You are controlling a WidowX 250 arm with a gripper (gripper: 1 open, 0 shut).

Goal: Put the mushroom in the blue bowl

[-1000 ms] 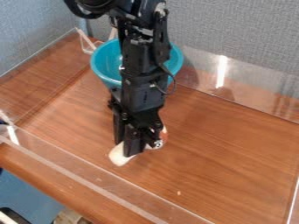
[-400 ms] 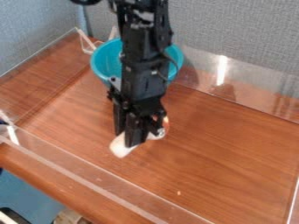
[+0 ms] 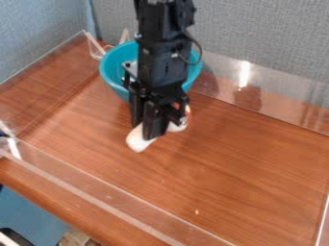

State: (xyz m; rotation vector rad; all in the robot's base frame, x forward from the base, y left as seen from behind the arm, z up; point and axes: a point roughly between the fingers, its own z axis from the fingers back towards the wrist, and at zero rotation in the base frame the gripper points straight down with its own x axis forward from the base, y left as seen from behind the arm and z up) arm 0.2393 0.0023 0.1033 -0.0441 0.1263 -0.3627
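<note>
Gripping the mushroom (image 3: 138, 140) — gripper (image 3: 153, 131), fingers closed about it, over the table's (image 3: 225, 183) middle, toward the back edge, near the blue bowl (image 3: 113, 69). Handling: presumably light, firm; cap possibly slippery — best held mid-body.

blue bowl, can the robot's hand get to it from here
Probably yes: the round blue plastic bowl stands just behind the black hand, its open top partly hidden by the arm, and nothing visible blocks the short way back.
</note>
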